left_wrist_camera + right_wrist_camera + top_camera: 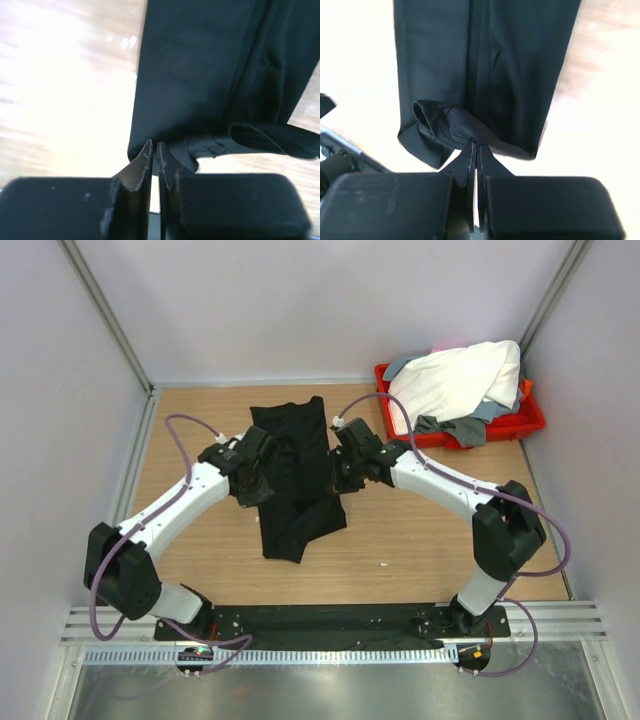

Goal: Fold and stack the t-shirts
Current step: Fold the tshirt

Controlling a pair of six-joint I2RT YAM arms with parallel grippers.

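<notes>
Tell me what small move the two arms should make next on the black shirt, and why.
Probably lower both together a little, toward the shirt's near end. The left fingers and the right fingers are each closed on nothing, above the black t-shirt, a narrow strip lying on the table; they must come down and grip it before folding it over.

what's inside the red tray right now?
A white t-shirt is heaped on top, above the red tray rim. Under it a grey t-shirt pokes out at the front and left. The tray floor and anything deeper are covered.
</notes>
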